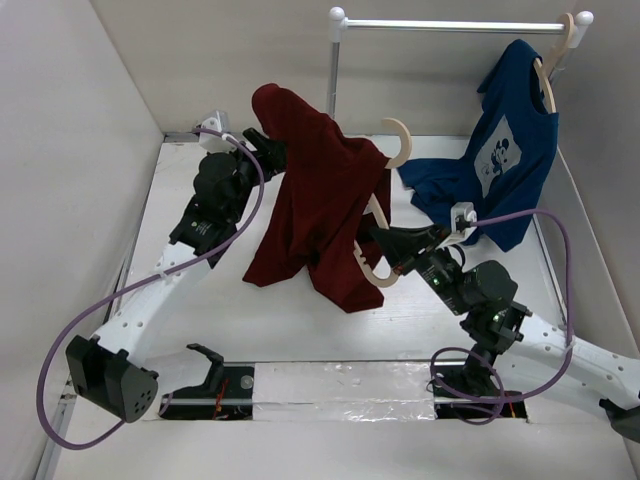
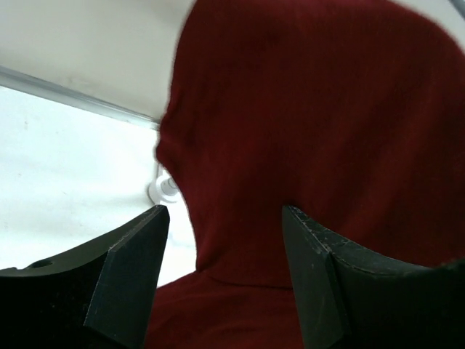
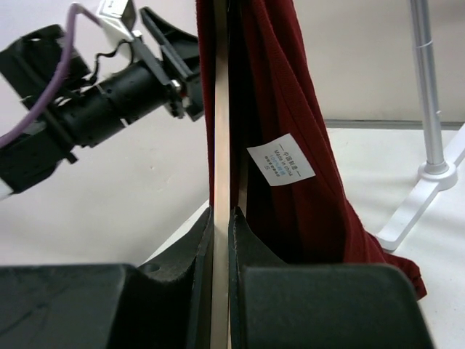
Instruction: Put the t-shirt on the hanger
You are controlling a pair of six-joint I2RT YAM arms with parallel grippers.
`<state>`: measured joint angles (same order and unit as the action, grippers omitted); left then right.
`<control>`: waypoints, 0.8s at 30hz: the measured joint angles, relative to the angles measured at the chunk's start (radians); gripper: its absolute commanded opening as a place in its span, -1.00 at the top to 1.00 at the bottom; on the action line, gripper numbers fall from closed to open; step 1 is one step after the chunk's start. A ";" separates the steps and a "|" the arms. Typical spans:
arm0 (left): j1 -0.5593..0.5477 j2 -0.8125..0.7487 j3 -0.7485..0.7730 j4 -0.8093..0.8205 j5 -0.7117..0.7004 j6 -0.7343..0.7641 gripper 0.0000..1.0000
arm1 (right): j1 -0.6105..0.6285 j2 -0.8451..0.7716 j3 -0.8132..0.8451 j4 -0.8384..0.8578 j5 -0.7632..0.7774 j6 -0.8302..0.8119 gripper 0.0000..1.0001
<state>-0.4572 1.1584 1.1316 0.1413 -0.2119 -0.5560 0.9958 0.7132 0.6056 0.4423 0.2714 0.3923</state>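
Right pincer (image 3: pixel 221 216) clamps the thin pale wooden hanger (image 3: pixel 221 109), while left pincer (image 2: pixel 224 214) gapes wide, seemingly against draped maroon t-shirt (image 2: pixel 312 109).

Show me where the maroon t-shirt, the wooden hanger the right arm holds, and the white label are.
maroon t-shirt (image 1: pixel 315 195), top external view, middle of the draped cloth.
wooden hanger (image 3: pixel 221 109), right wrist view, upper part of its narrow edge.
white label (image 3: pixel 281 161), right wrist view, centre of the tag.

The top cam is looking down from high above the near edge, taking in the whole table (image 1: pixel 300 330). The left wrist cam is sitting right up against the t-shirt (image 2: pixel 305 109), the right one is staring close along the hanger (image 3: pixel 221 109); all three are catching the t-shirt.
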 measured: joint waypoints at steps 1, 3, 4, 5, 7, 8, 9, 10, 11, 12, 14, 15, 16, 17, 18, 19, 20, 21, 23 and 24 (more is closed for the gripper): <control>0.000 0.005 -0.007 0.009 0.010 0.000 -0.19 | 0.000 0.000 0.006 -0.009 -0.008 0.000 1.00; 0.000 0.008 -0.026 0.037 0.033 0.000 -0.16 | 0.000 0.000 0.011 -0.018 -0.019 0.000 1.00; 0.000 0.007 -0.038 0.052 0.047 -0.001 -0.14 | 0.000 0.001 0.013 -0.021 -0.021 0.000 1.00; 0.001 0.007 -0.047 0.066 0.060 -0.003 -0.10 | -0.002 0.002 0.016 -0.025 -0.024 0.001 1.00; 0.001 0.008 -0.065 0.091 0.090 -0.007 0.02 | -0.007 0.011 0.022 -0.027 -0.032 0.004 1.00; 0.001 0.008 -0.074 0.106 0.105 -0.011 0.14 | -0.009 0.018 0.024 -0.026 -0.034 0.005 1.00; 0.001 0.008 -0.082 0.117 0.117 -0.015 0.51 | -0.011 0.024 0.024 -0.024 -0.036 0.006 1.00; 0.001 0.008 -0.093 0.133 0.129 -0.024 0.72 | -0.013 0.031 0.024 -0.024 -0.039 0.007 1.00; 0.001 0.007 -0.104 0.145 0.137 -0.029 0.86 | -0.013 0.037 0.024 -0.024 -0.042 0.007 1.00; 0.001 0.007 -0.114 0.158 0.144 -0.034 1.00 | -0.014 0.044 0.024 -0.026 -0.044 0.007 1.00; 0.001 0.006 -0.130 0.175 0.155 -0.037 1.00 | -0.015 0.056 0.024 -0.026 -0.048 0.008 1.00; 0.001 0.006 -0.142 0.178 0.161 -0.040 1.00 | -0.015 0.060 0.024 -0.027 -0.048 0.008 1.00; 0.001 0.006 -0.147 0.178 0.166 -0.042 1.00 | -0.015 0.062 0.024 -0.027 -0.050 0.008 1.00; 0.000 0.005 -0.153 0.184 0.171 -0.044 1.00 | -0.016 0.062 0.024 -0.027 -0.050 0.009 1.00; -0.001 0.002 -0.160 0.188 0.171 -0.045 1.00 | -0.017 0.062 0.024 -0.026 -0.050 0.011 1.00; -0.004 -0.003 -0.171 0.195 0.171 -0.045 1.00 | -0.022 0.062 0.024 -0.024 -0.050 0.011 1.00; -0.008 -0.012 -0.183 0.199 0.171 -0.045 1.00 | -0.026 0.062 0.024 -0.024 -0.050 0.011 1.00; -0.014 -0.021 -0.199 0.208 0.171 -0.045 1.00 | -0.033 0.062 0.024 -0.024 -0.051 0.012 1.00; -0.029 -0.046 -0.232 0.212 0.167 -0.044 1.00 | -0.051 0.066 0.026 -0.024 -0.051 0.016 1.00; -0.037 -0.062 -0.253 0.215 0.168 -0.044 1.00 | -0.062 0.069 0.026 -0.023 -0.054 0.018 1.00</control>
<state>-0.4946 1.0962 0.8791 0.3565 -0.0437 -0.5999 0.9340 0.7818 0.6319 0.4191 0.2176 0.4103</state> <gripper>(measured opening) 0.003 0.118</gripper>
